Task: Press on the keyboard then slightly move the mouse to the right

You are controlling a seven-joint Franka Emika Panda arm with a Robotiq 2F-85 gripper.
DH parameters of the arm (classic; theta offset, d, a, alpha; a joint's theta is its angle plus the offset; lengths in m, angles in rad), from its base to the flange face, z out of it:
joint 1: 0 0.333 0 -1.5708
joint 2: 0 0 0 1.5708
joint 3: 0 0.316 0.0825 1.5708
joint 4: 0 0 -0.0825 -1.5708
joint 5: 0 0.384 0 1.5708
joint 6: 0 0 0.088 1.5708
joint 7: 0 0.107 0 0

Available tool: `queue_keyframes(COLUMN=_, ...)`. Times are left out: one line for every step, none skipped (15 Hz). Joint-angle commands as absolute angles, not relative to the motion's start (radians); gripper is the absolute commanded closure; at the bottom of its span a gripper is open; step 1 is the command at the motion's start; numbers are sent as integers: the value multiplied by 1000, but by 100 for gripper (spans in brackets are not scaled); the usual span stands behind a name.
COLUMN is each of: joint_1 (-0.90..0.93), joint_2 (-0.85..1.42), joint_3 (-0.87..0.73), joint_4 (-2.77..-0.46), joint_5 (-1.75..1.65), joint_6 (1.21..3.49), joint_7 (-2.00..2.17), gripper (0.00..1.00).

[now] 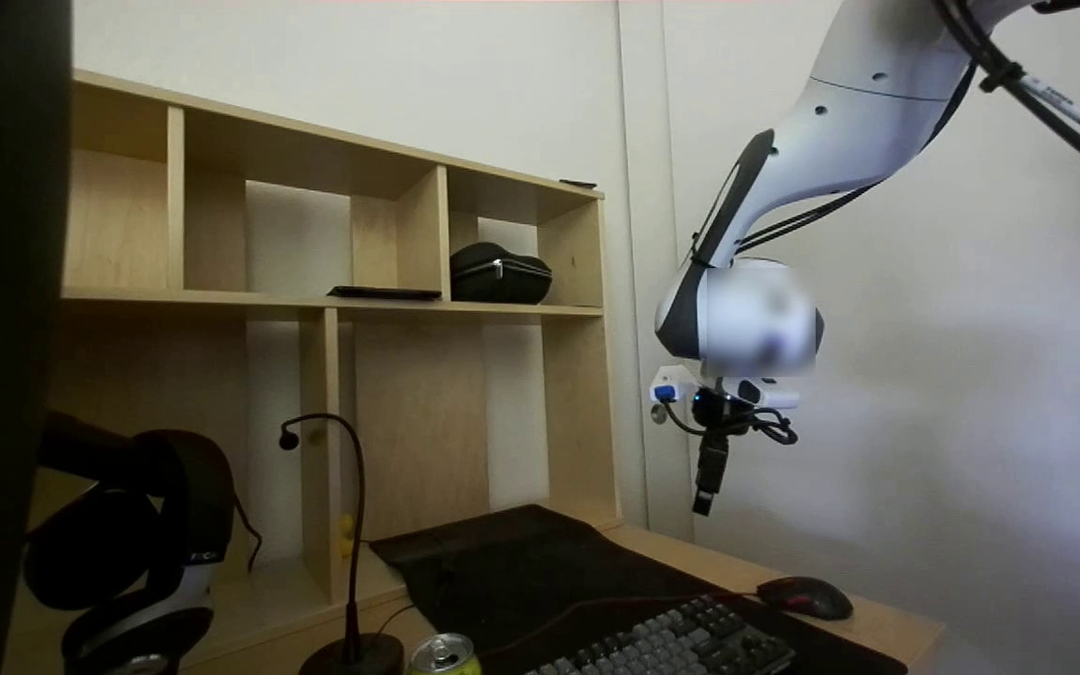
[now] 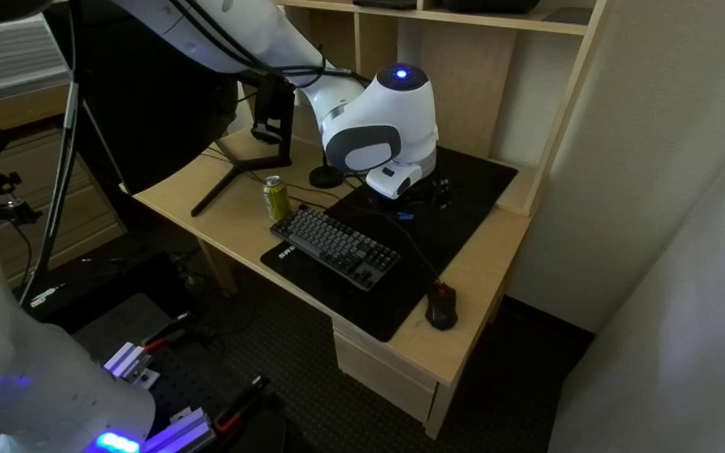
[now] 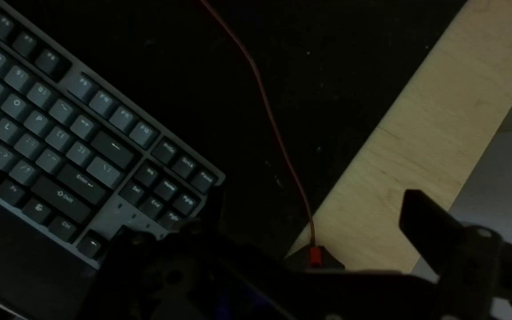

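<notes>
The black and grey keyboard lies on the desk mat, also seen in an exterior view and at the left of the wrist view. The dark mouse rests on bare wood beside the mat, as an exterior view also shows. In the wrist view only the front of the mouse with its red cable shows; the gripper body hides the rest. My gripper hangs high above the desk, pointing down, touching nothing. In the wrist view its fingers are wide apart with nothing between them.
The black desk mat covers much of the wooden desk. A yellow can, a monitor stand and a gooseneck lamp stand beyond the keyboard. A wooden shelf rises at the back. A wall stands near the mouse side.
</notes>
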State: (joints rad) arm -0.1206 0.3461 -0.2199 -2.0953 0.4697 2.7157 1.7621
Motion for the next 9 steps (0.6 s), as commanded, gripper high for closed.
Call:
queue_keyframes(joint_1=-73, joint_2=403, joint_3=-293, joint_4=-2073, joint_5=362, joint_6=2733, joint_7=1984, gripper=0)
queue_keyframes(joint_1=-77, joint_2=417, joint_3=-302, joint_4=-2068, joint_5=343, joint_6=2710, joint_7=2042, gripper=0)
queue_keyframes(joint_1=-68, joint_2=426, joint_3=-320, joint_4=-2073, joint_5=317, joint_6=2713, joint_7=2116, gripper=0)
queue_keyframes(joint_1=-65, joint_2=443, joint_3=-330, joint_4=-2076, joint_5=305, joint_6=2716, joint_7=2178, gripper=0)
queue_keyframes(joint_1=-66, joint_2=450, joint_3=-333, joint_4=-2079, joint_5=303, joint_6=2693, joint_7=2235, gripper=0)
queue_keyframes(joint_1=-70, joint_2=454, joint_3=-328, joint_4=-2078, joint_5=308, joint_6=2655, joint_7=2283, gripper=0)
queue_keyframes(joint_1=-101, joint_2=435, joint_3=-297, joint_4=-2092, joint_5=303, joint_6=2701, joint_7=2209, gripper=0)
queue_keyframes(joint_1=-100, joint_2=445, joint_3=-298, joint_4=-2092, joint_5=300, joint_6=2700, joint_7=2224, gripper=0)
queue_keyframes(joint_1=-101, joint_2=447, joint_3=-297, joint_4=-2092, joint_5=300, joint_6=2701, joint_7=2223, gripper=0)
